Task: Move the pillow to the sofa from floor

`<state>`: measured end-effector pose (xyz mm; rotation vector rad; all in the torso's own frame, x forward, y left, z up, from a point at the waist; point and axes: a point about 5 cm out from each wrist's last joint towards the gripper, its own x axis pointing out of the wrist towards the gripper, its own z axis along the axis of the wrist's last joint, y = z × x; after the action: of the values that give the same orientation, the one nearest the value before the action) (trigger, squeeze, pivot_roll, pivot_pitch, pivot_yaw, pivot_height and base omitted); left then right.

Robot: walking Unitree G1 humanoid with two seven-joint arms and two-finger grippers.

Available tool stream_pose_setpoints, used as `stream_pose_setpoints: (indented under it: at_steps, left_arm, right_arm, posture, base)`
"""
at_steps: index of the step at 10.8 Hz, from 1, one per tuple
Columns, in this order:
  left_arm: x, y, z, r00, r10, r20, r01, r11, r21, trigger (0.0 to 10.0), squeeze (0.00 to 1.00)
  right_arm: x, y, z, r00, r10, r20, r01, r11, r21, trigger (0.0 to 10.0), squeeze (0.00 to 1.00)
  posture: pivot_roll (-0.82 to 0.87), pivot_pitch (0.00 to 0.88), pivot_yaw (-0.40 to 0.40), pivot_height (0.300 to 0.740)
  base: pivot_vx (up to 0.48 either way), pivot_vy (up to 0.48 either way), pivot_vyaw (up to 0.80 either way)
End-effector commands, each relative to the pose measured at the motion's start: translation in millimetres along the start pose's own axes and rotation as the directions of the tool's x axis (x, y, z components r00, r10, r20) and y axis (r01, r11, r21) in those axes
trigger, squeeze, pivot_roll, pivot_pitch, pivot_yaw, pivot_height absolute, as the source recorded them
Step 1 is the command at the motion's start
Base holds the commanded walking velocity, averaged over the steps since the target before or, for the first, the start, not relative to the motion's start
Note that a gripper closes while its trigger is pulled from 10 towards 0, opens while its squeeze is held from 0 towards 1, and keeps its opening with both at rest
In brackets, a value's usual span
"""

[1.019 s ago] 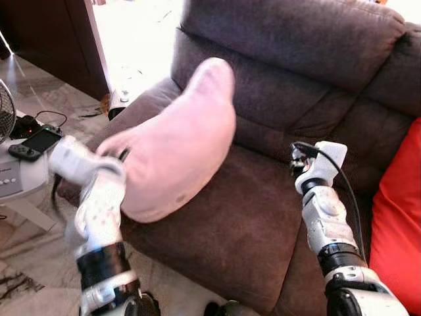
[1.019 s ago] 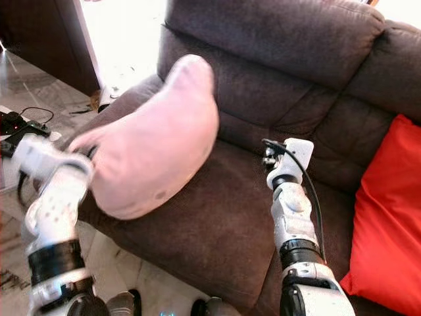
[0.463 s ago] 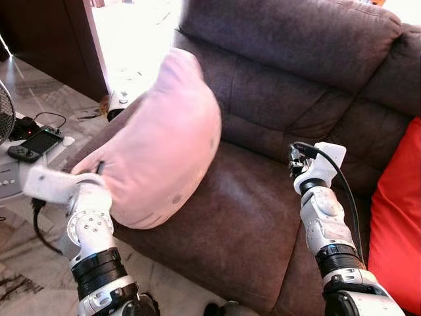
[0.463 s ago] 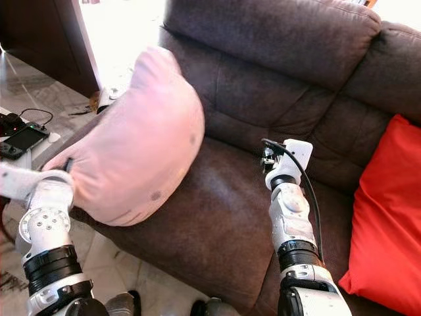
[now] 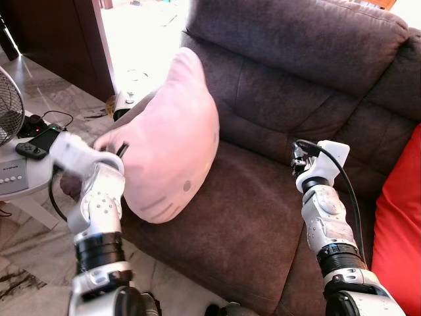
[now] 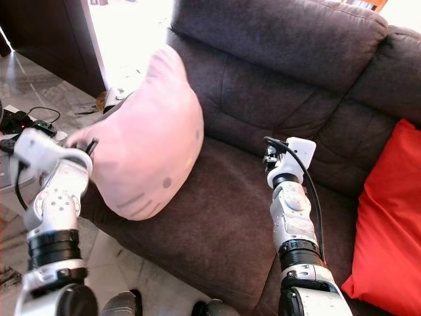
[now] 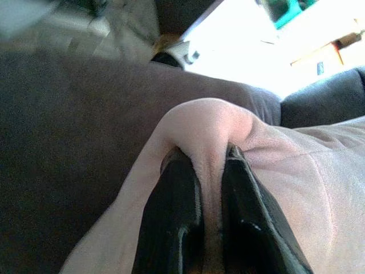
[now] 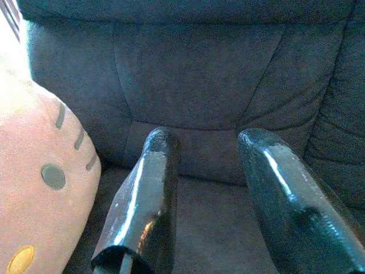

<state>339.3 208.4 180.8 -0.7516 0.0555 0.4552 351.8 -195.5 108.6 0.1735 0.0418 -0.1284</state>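
Left wrist view: a pillow corner was pinched tight by the left gripper, apparently at the sofa seat's outer edge. The right gripper was held apart over bare seat beside it.

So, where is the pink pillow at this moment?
The pink pillow leans on the brown sofa's left side, pinched by the left gripper.

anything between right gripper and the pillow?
No. Bare brown sofa seat separates the open right gripper from the pink pillow, seen in both eye views.
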Motion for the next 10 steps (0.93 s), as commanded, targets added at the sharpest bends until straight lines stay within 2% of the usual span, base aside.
stream_pose_setpoints:
  at_steps: [1, 2, 3, 4, 6, 7, 8, 10]
  left_arm:
    - [1.9, -5.6, 10.9, 0.997, -0.051, 0.063, 0.048, 0.998, 0.037, 10.0, 0.0]
    - [1.5, -6.7, 10.6, 0.992, -0.111, 0.056, 0.102, 0.984, 0.147, 10.0, 0.0]
    - [-1.2, -8.2, 1.9, 0.978, -0.209, -0.007, 0.199, 0.917, 0.345, 10.0, 0.0]
    - [-3.1, -6.6, 1.1, 0.973, -0.232, -0.012, 0.218, 0.897, 0.385, 10.0, 0.0]
    - [-0.7, -2.4, 4.6, 0.978, -0.208, 0.019, 0.182, 0.892, 0.414, 10.0, 0.0]
    - [-0.7, -0.7, 3.1, 0.983, -0.184, 0.015, 0.164, 0.907, 0.387, 10.0, 0.0]
    - [0.2, 11.5, 1.8, 0.997, -0.071, 0.021, 0.062, 0.959, 0.277, 10.0, 0.0]
    - [0.9, 14.2, 2.3, 0.997, -0.065, 0.034, 0.053, 0.959, 0.279, 10.0, 0.0]
  right_arm:
    - [-2.9, -11.1, -1.2, 0.999, -0.037, -0.006, 0.037, 0.999, 0.006, 10.0, 0.0]
    - [-3.1, -11.4, -1.7, 0.999, -0.039, -0.008, 0.039, 0.999, 0.007, 10.0, 0.0]
    - [-3.1, -10.1, -2.5, 0.999, -0.039, -0.011, 0.039, 0.999, 0.008, 10.0, 0.0]
    - [-2.7, -8.4, -2.5, 0.999, -0.037, -0.012, 0.037, 0.999, 0.01, 10.0, 0.0]
    - [-2.5, -6.3, -2.7, 0.999, -0.034, -0.012, 0.034, 0.999, 0.012, 10.0, 0.0]
    - [-2.5, -6.3, -2.6, 0.999, -0.033, -0.012, 0.033, 0.999, 0.013, 10.0, 0.0]
    - [-2.3, -7.1, -2.4, 0.999, -0.036, -0.011, 0.036, 0.999, 0.012, 10.0, 0.0]
    - [-1.5, -6.7, -1.6, 0.999, -0.038, -0.01, 0.038, 0.999, 0.013, 10.0, 0.0]
  posture:
    - [0.15, 0.122, -0.123, 0.74]
    - [0.15, 0.123, -0.123, 0.74]
    - [0.16, 0.123, -0.124, 0.74]
    - [0.16, 0.125, -0.123, 0.74]
    - [0.16, 0.121, -0.122, 0.74]
    - [0.16, 0.12, -0.122, 0.74]
    - [0.16, 0.116, -0.122, 0.74]
    - [0.16, 0.112, -0.121, 0.74]
  base:
    - [0.0, 0.0, 0.0]
    - [0.0, 0.0, 0.0]
    - [0.0, 0.0, 0.0]
    - [0.0, 0.0, 0.0]
    - [0.0, 0.0, 0.0]
    - [0.0, 0.0, 0.0]
    - [0.0, 0.0, 0.0]
    - [0.0, 0.0, 0.0]
